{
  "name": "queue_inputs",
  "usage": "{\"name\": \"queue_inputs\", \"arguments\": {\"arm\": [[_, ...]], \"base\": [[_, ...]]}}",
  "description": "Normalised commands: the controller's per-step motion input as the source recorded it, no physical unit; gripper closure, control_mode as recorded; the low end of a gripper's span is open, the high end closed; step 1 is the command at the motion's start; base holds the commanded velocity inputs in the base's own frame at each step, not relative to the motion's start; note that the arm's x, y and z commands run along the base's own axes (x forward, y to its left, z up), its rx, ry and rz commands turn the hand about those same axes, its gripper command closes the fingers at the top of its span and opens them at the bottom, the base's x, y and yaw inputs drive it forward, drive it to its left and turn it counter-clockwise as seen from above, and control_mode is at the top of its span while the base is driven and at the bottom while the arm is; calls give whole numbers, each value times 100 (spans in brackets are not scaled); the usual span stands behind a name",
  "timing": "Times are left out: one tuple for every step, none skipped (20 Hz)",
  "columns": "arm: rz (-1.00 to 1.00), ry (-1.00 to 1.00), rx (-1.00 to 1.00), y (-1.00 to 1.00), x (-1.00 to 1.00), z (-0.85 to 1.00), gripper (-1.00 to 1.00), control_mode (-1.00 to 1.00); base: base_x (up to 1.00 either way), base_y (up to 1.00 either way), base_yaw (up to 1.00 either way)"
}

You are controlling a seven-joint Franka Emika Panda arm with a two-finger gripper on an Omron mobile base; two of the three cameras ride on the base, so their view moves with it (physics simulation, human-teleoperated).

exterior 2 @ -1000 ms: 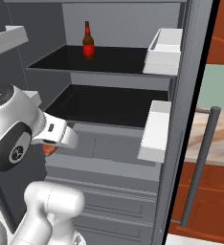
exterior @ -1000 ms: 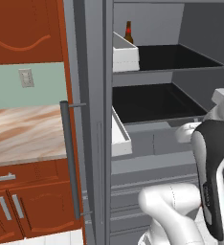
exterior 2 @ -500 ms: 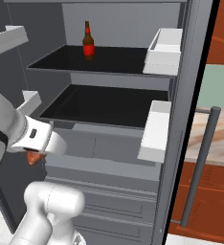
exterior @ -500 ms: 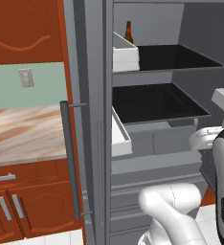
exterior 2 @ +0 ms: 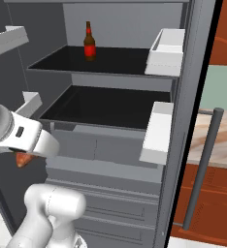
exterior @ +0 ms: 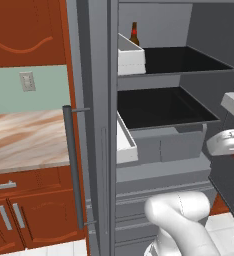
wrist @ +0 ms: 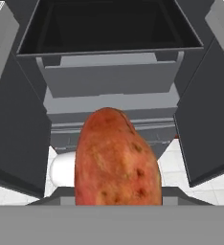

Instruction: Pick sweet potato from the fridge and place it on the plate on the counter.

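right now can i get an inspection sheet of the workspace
surface: counter marbled, beside the fridge; no plate seen on the stretch in view
job's things: sweet potato held in front of the open fridge, outside its shelves
clutter: brown bottle upright on the upper shelf; white door bins look bare
grippers: gripper shut on the sweet potato
cables: nothing seen
surroundings: red-brown cupboards, wall switch, white tiled floor
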Motion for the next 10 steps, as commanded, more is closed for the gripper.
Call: {"name": "queue_inputs", "arguments": {"arm": [[0, 0, 0, 4, -29, 0, 100, -100], [0, 0, 0, 1, -24, 0, 100, -100], [0, 0, 0, 5, -19, 0, 100, -100], [0, 0, 0, 6, -20, 0, 100, -100], [0, 0, 0, 6, -25, 0, 100, -100], [0, 0, 0, 4, -29, 0, 100, -100], [0, 0, 0, 3, -28, 0, 100, -100], [0, 0, 0, 0, -29, 0, 100, -100], [0, 0, 0, 0, -32, 0, 100, -100], [0, 0, 0, 0, -36, 0, 100, -100]], "base": [[0, 0, 0], [0, 0, 0], [0, 0, 0], [0, 0, 0], [0, 0, 0], [0, 0, 0], [0, 0, 0], [0, 0, 0], [0, 0, 0], [0, 0, 0]]}}
